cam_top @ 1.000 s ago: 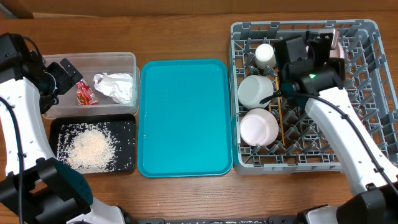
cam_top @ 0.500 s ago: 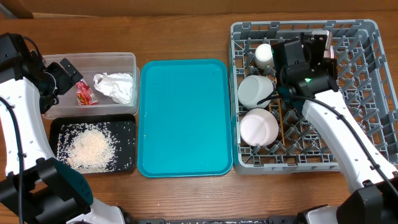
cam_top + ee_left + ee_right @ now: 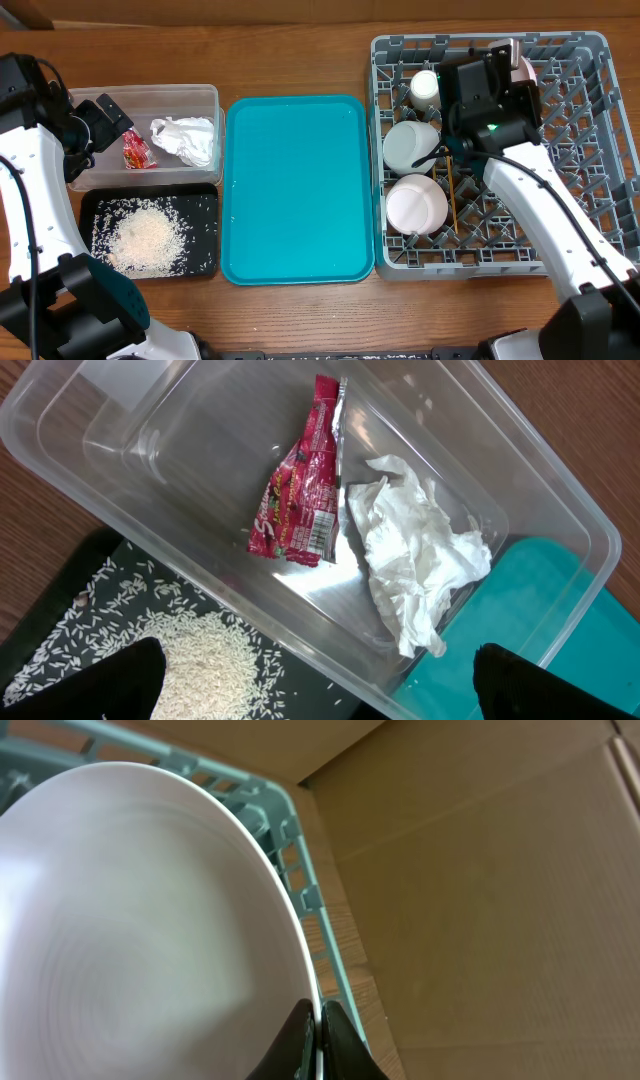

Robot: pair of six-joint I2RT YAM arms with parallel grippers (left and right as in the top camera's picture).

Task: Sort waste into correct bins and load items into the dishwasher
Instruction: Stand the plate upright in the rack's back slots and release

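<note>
Wooden table (image 3: 300, 320), grey rack (image 3: 590, 200) below the right gripper (image 3: 316, 1030): pink plate (image 3: 130, 920) is pinched at its rim, on edge ahead of the fingertips (image 3: 345, 1045) (slot hidden from wrist view). To be lowered straight between pegs (image 3: 585, 110) before release.

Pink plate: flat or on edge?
On edge. The right tool pinches the pink plate by its rim; overhead shows only a thin pink sliver above the rack.

On the wooden table (image 3: 300, 40) are set a clear plastic tub (image 3: 212, 96), a black tray (image 3: 86, 205), a teal serving tray (image 3: 295, 190) and a grey dish rack (image 3: 598, 150).
</note>
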